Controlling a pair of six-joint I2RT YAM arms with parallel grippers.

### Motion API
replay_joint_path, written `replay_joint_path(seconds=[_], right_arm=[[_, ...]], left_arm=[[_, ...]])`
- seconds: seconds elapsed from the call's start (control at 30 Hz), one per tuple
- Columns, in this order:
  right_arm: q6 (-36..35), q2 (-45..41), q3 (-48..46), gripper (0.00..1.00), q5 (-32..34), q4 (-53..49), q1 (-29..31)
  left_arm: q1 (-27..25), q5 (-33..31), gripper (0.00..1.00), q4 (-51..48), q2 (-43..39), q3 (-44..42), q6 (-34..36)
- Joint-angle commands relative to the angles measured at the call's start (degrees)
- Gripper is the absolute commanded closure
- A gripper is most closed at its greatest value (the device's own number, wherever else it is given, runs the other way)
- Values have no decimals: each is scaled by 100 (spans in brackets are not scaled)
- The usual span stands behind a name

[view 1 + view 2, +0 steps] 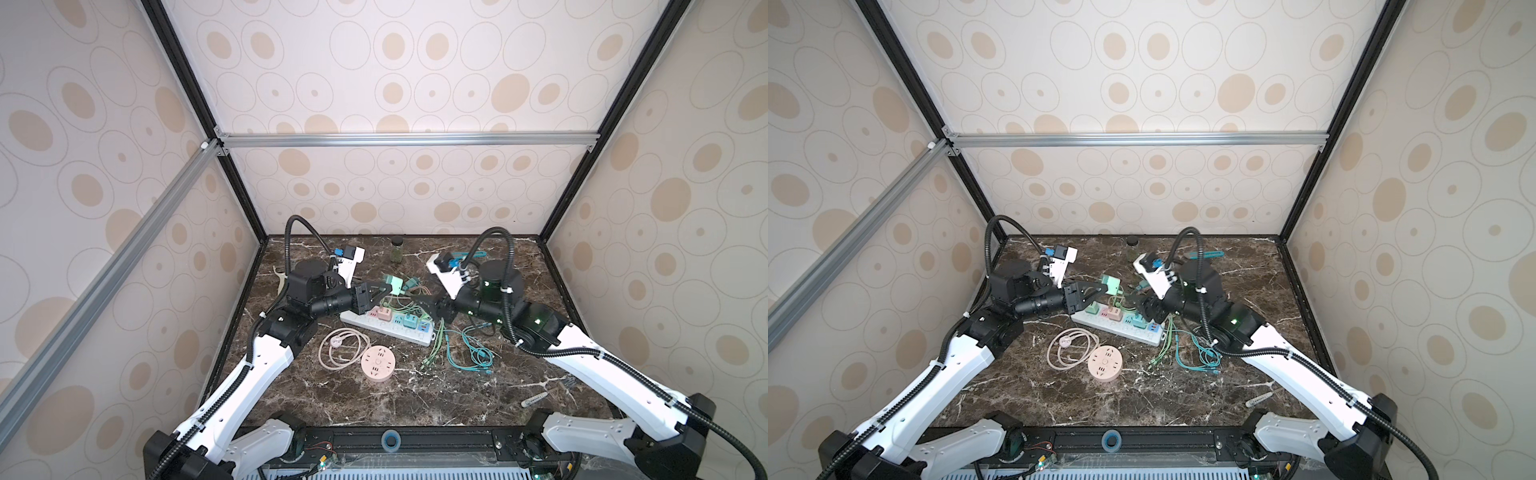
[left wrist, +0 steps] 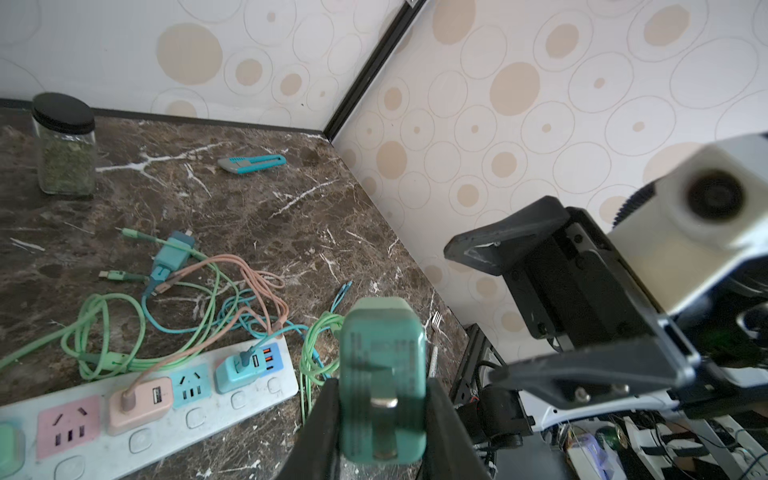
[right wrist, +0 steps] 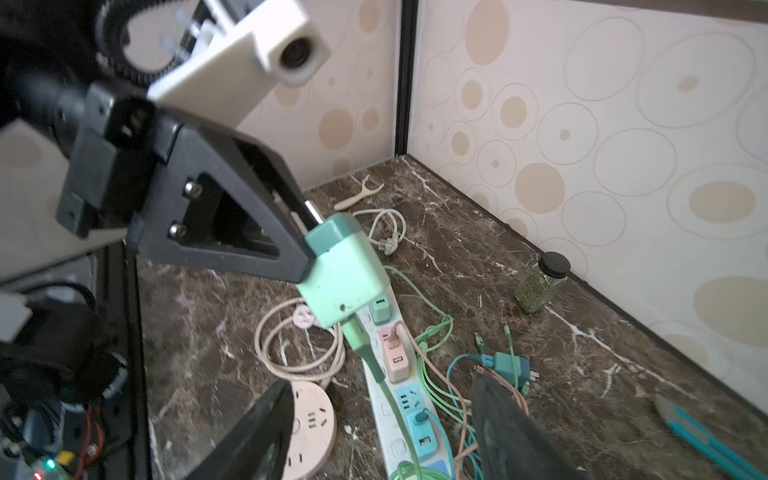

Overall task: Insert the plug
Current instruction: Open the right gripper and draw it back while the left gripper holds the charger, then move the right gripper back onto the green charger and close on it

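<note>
The left claw [image 1: 388, 289] is clamped on the green plug [image 1: 394, 284], one finger on each side. It holds the plug off the worktop [image 1: 415, 399], near the middle and just behind the middle of the white strip [image 1: 353, 319].

In the left wrist view the plug [image 2: 382, 365] shows its pronged face with a block of fine print, too blurred to read. In the right wrist view a green cable [image 3: 365, 353] hangs from the plug [image 3: 345, 270] down over the strip [image 3: 395, 449].

The right claw [image 1: 415, 300] stands close to the plug with its jaws spread and nothing between them.

The strip lies slantwise across the middle of the worktop. It carries a pink adapter [image 2: 141, 401] with one USB port and a blue adapter [image 2: 249, 365] with one as well. Pink and teal socket faces sit beside these. No brand mark can be read on any of them.

A round pink socket [image 1: 378, 365] lies in front of the strip. A black-lidded jar [image 1: 397, 249] stands at the back edge, with no label showing. A teal knife [image 2: 253, 163] lies toward the back right corner, unmarked as far as can be seen.
</note>
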Motion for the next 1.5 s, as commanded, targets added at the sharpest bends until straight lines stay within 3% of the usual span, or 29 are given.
replay_joint_path(seconds=[0.0,0.17,0.27,0.37,0.43,0.73,1.0,1.2,1.47], right_arm=[[1709,-231,-491,29,-1145,1081,-448],[2905,-147,-1029,28,-2153,2591,-583],[3907,215,-1345,28,-2628,4144,-577],[4700,662,-1488,29,-2779,5357,-580],[4877,889,-1416,31,-2918,5647,-554],[4655,1096,-1214,36,-2772,5500,-301],[3217,357,-889,35,-2146,3339,-88],[3832,643,-1027,37,-2425,4195,145],[4280,1293,-1009,33,-2227,5377,466]], left_arm=[[-9,-210,100,842,-134,-57,-256],[-9,-7,100,1584,-145,-211,-547],[-7,151,100,1983,-145,-313,-684],[-15,285,100,2469,-170,-411,-841],[-10,308,100,2684,-222,-476,-914],[-11,-502,100,2731,-674,-654,-628],[-14,-1295,100,2076,-730,-472,-330],[-8,-1243,100,2616,-644,-556,-653],[-9,-822,100,2989,-671,-527,-882]])
